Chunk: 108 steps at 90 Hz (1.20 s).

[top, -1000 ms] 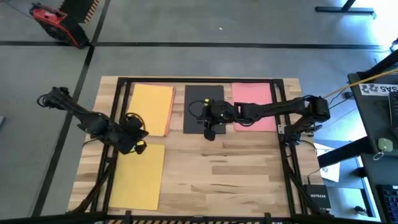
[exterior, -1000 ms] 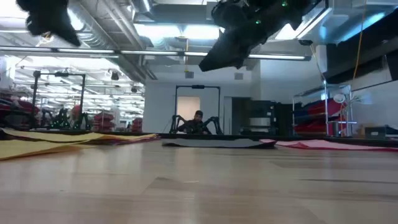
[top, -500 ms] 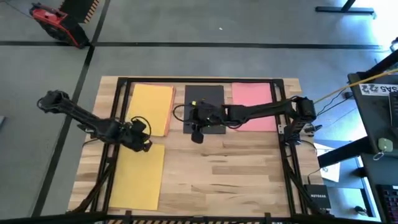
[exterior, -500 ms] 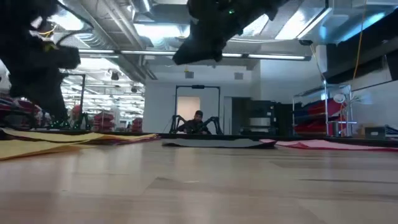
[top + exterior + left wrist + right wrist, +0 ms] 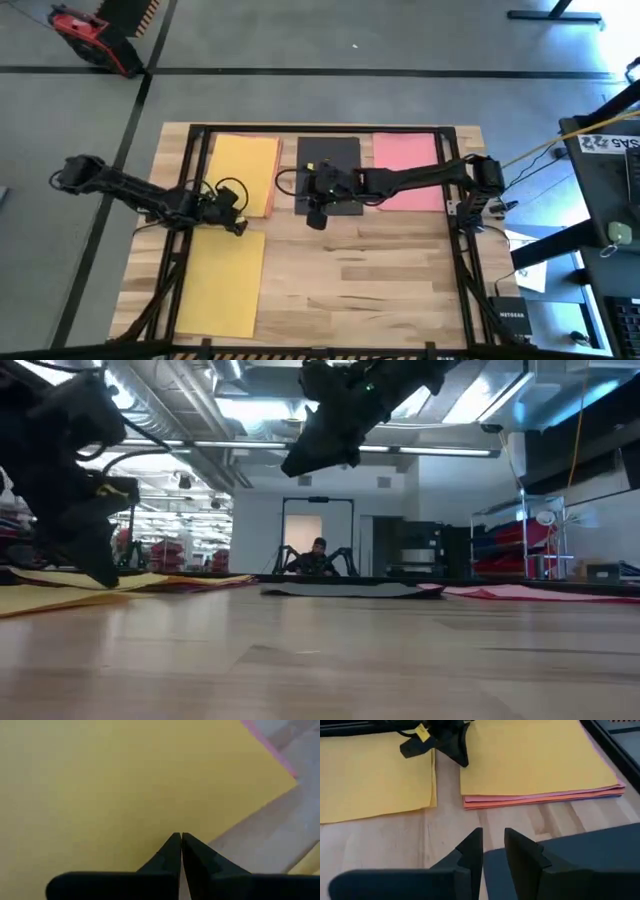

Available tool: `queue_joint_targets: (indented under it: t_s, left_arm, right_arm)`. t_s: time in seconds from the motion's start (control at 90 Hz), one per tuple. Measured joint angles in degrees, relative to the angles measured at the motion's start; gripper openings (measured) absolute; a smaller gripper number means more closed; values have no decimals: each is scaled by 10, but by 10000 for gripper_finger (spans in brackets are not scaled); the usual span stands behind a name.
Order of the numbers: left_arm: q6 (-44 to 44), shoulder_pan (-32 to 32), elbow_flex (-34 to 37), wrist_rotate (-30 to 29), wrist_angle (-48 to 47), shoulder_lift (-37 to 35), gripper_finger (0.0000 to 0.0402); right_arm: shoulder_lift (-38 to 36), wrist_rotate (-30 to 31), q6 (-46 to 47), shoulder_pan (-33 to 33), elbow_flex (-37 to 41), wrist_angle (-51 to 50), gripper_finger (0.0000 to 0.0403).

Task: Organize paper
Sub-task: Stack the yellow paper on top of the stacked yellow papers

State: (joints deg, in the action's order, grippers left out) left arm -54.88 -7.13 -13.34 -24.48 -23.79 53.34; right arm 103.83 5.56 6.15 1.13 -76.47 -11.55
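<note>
The near half of the wooden table (image 5: 360, 290) lies bare from its middle to the right edge, open to any approach. The far edge is lined with flat sheets: a yellow-topped stack (image 5: 243, 172), a black sheet (image 5: 340, 152) and a pink sheet (image 5: 405, 165), none rising high enough to block passage. A second yellow sheet (image 5: 222, 283) covers the near left. The left gripper (image 5: 238, 226) sits low between the two yellow areas; the right gripper (image 5: 316, 218) hangs over the black sheet's near edge, its arm spanning the pink sheet.
</note>
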Motion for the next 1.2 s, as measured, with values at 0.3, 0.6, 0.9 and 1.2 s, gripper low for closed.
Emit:
queue_joint_targets:
  t_s: [0.3, 0.6, 0.9, 1.2]
  left_arm:
    - [58, 52, 21, 34, 125, 34, 0]
    - [71, 65, 20, 65, 202, 58, 0]
    - [96, 11, -43, 92, 201, 45, 0]
    - [37, -151, -68, 14, 177, -23, 0]
  right_arm:
    - [0, 0, 0, 0, 0, -1, 69]
    - [0, 0, -1, 0, 0, -1, 69]
    - [4, -32, -35, -5, 0, 17, 69]
    - [53, -71, -48, -5, 0, 21, 69]
